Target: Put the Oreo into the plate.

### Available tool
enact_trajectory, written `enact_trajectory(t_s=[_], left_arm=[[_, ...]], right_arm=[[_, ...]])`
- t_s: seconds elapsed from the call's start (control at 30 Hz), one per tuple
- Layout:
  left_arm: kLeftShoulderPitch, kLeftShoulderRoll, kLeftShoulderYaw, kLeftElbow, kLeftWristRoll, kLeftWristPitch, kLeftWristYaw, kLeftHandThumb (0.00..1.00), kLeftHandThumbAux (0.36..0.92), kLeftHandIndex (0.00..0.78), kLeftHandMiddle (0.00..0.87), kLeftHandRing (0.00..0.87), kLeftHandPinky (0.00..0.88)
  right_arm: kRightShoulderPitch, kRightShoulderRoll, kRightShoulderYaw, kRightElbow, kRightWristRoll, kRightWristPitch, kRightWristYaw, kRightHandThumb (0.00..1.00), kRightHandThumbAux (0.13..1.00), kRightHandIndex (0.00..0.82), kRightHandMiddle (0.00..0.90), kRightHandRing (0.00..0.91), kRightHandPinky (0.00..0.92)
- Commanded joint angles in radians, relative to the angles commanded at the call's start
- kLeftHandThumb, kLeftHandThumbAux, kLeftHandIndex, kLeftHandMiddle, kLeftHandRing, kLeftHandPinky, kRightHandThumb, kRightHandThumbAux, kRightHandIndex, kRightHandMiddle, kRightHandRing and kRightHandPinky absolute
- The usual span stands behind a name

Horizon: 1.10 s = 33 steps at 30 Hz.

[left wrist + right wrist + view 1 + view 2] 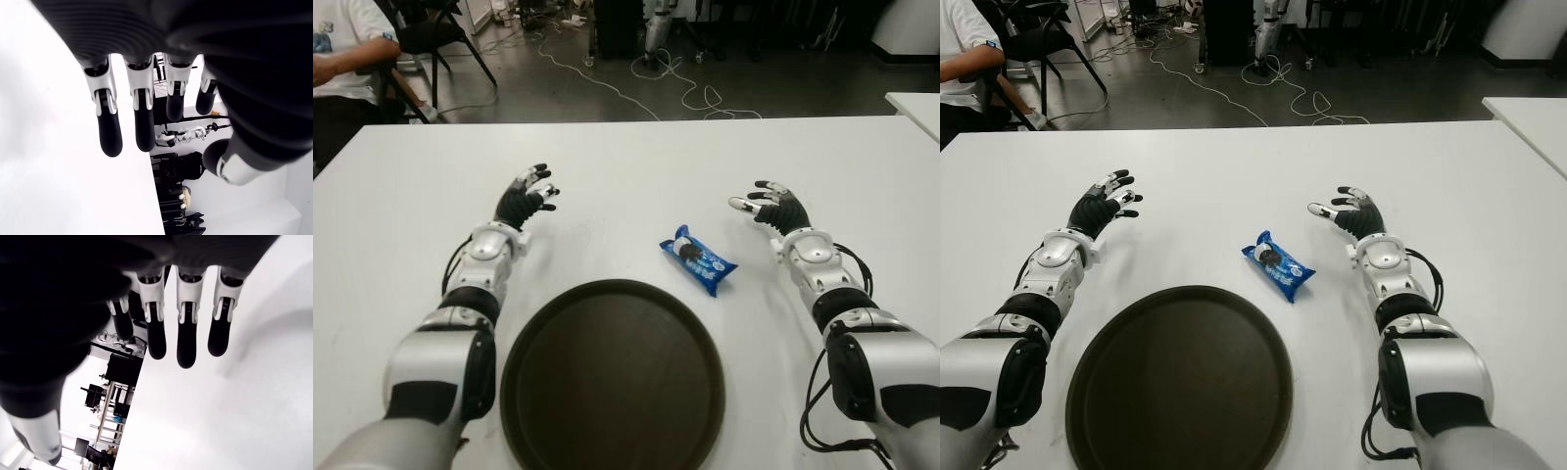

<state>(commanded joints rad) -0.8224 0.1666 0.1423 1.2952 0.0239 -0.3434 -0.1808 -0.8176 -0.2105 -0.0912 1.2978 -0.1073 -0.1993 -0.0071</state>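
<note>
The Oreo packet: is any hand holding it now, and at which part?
Nothing is held. The Oreo packet lies free on the table, beyond the plate. The left hand and right hand are both open and apart from it.

We see a white surface [636, 166] spreading across the whole near view, its far edge running straight against the dark floor [607, 88] behind. Two things lie directly on it. A dark round plate [612, 377] sits at the near edge, centred between our arms. A blue Oreo packet [698, 260] lies flat just beyond the plate's rim, toward the right, apart from it and angled diagonally.
</note>
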Motion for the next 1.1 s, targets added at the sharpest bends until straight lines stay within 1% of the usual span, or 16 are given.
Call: enact_trajectory(t_s=[0.17,0.4,0.57,0.8,0.87,0.93,1.1], left_arm=[[0.0,0.001,-0.001,0.0,0.001,0.001,0.001,0.254,0.634,0.058,0.12,0.237,0.347],[0.002,0.0,0.001,-0.001,-0.001,-0.003,-0.002,0.258,0.648,0.06,0.122,0.241,0.352],[0.002,0.001,-0.001,0.0,0.003,-0.004,0.006,0.252,0.652,0.058,0.12,0.225,0.325],[0.003,0.002,-0.002,0.001,0.004,-0.006,0.007,0.243,0.645,0.06,0.126,0.232,0.331],[0.004,0.002,-0.001,0.0,0.003,-0.007,0.006,0.246,0.643,0.061,0.127,0.236,0.339],[0.004,0.002,0.0,0.0,0.001,-0.007,0.004,0.251,0.643,0.061,0.125,0.238,0.342],[0.005,0.003,0.002,0.001,0.0,-0.007,0.001,0.256,0.638,0.06,0.123,0.238,0.346]], right_arm=[[0.004,0.001,0.006,-0.001,-0.007,-0.01,-0.015,0.0,0.689,0.192,0.264,0.27,0.284],[0.01,0.004,0.035,-0.005,-0.038,-0.036,-0.071,0.0,0.734,0.191,0.257,0.264,0.275],[0.012,0.002,0.106,-0.02,-0.116,-0.084,-0.155,0.0,0.751,0.21,0.258,0.268,0.267],[0.02,-0.004,0.183,-0.039,-0.204,-0.133,-0.254,0.0,0.744,0.209,0.243,0.245,0.211],[0.03,-0.01,0.21,-0.073,-0.237,-0.154,-0.294,0.0,0.741,0.198,0.231,0.223,0.17],[0.037,-0.019,0.23,-0.107,-0.262,-0.171,-0.324,0.0,0.732,0.193,0.225,0.213,0.153],[0.043,-0.035,0.255,-0.164,-0.292,-0.184,-0.355,0.0,0.702,0.187,0.217,0.206,0.141]])
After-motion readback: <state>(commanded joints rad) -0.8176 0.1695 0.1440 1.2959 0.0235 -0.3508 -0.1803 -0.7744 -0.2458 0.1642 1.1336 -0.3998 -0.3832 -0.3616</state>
